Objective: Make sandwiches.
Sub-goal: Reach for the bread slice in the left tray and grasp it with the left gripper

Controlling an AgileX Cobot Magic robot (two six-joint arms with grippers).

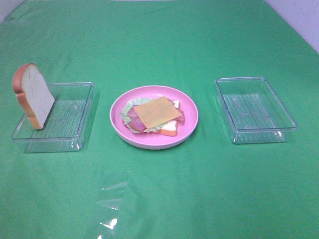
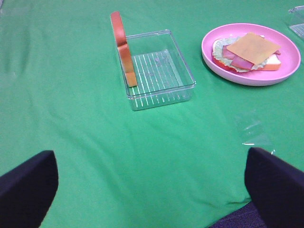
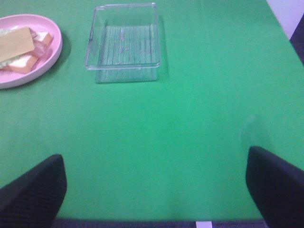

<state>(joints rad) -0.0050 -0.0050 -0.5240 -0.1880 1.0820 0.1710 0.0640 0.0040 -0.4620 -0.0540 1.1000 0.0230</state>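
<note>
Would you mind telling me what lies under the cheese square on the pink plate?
Under the cheese square show bacon strips, a lettuce leaf and a bread slice; their middles are covered.

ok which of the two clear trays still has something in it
The clear tray left of the pink plate: a bread slice stands on edge inside it. The right tray holds nothing.

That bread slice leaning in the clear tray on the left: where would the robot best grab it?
Probably by the upper crust edge of the bread slice, coming from above with the left gripper, one finger on each flat face. It stands nearly upright against the left tray wall, so its top is free.
</note>
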